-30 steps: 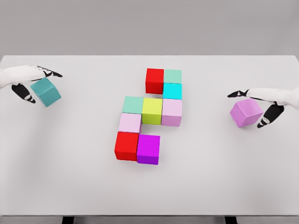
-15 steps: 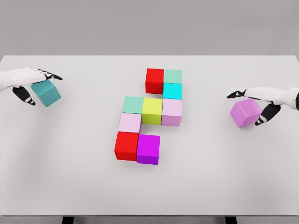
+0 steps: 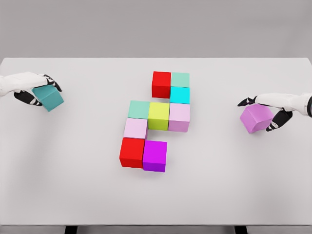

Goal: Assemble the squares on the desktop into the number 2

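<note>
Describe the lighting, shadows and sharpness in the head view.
Head view: flat, even light with no glare on the white table; the assembled cubes cast only faint, soft shadows; edges look slightly smeared, most at the left hand on the teal cube and the right hand at the lilac cube; no visible lens distortion.

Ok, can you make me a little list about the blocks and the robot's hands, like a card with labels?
table: white table
blocks joined in the middle: nine
top row: red block, mint block
bottom row: red block, magenta block
left hand: curled on the teal block, far left
right hand: around the lilac block, far right
loose blocks: two
</note>
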Controlling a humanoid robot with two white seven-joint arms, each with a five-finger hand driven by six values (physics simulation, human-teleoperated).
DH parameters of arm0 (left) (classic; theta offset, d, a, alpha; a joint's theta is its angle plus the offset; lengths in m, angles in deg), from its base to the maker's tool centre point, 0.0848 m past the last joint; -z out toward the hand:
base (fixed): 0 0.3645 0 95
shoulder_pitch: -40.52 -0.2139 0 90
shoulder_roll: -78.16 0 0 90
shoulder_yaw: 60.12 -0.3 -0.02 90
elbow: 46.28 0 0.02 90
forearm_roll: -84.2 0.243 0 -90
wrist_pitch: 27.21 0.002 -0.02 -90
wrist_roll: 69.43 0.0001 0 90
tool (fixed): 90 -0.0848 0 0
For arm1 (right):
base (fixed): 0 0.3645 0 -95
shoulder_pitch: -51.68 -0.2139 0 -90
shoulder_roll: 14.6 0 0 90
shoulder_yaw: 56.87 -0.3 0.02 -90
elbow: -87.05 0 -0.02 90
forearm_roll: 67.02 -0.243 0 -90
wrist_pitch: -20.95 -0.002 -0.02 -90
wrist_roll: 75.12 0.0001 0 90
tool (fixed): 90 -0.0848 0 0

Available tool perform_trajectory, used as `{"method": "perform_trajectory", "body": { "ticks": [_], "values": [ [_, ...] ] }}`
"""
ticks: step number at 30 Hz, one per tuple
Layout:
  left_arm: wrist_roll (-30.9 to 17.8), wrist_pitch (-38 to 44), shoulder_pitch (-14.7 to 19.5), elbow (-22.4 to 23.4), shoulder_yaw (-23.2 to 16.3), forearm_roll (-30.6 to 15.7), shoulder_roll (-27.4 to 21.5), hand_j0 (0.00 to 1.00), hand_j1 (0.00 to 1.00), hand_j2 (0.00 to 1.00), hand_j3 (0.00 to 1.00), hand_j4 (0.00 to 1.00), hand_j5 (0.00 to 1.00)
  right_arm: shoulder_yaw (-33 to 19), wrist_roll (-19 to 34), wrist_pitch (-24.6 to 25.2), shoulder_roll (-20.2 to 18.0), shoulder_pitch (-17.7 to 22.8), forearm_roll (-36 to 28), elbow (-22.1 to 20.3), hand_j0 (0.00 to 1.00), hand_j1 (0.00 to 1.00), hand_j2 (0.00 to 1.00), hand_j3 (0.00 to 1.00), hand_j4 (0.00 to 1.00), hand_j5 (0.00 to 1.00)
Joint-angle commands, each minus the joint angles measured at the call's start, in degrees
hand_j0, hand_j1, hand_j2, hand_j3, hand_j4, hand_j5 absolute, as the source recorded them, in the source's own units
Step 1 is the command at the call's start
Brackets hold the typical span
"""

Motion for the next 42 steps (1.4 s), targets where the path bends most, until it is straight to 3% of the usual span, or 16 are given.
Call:
{"method": "perform_trajectory", "body": {
  "ticks": [1, 16, 26, 38, 42],
  "values": [
    [-0.72, -0.40, 0.00, 0.04, -0.37, 1.13, -0.19, 0.62, 0.62, 0.62, 0.62, 0.62, 0.62, 0.00, -0.01, 0.05, -0.06, 0.00, 0.35, 0.01, 0.92, 0.92, 0.92, 0.92, 0.92, 0.92],
    [-0.72, -0.40, -1.05, -5.23, 0.42, 0.78, -0.37, 0.58, 0.58, 0.58, 0.58, 0.58, 0.58, 0.00, -0.01, -0.03, 0.02, -0.35, 0.80, 0.19, 0.90, 0.90, 0.90, 0.90, 0.90, 0.90],
    [-0.81, -0.40, -0.09, -9.54, 0.68, 0.16, 0.16, 0.57, 0.57, 0.57, 0.57, 0.57, 0.57, 0.35, -0.01, -0.30, 0.11, -0.26, 0.80, 0.19, 0.84, 0.84, 0.84, 0.84, 0.84, 0.84],
    [-0.81, 2.08, 2.81, -9.81, 0.42, -0.72, 7.27, 0.55, 0.55, 0.55, 0.55, 0.55, 0.55, 0.53, -0.01, -0.47, 0.29, -0.26, 0.80, 0.36, 0.67, 0.67, 0.67, 0.67, 0.67, 0.67],
    [-0.90, 5.24, 3.43, -8.75, 0.51, -0.89, 10.26, 0.55, 0.55, 0.55, 0.55, 0.55, 0.55, 0.44, -0.01, -0.74, 0.29, -0.35, 0.80, 0.36, 0.67, 0.67, 0.67, 0.67, 0.67, 0.67]
  ]
}}
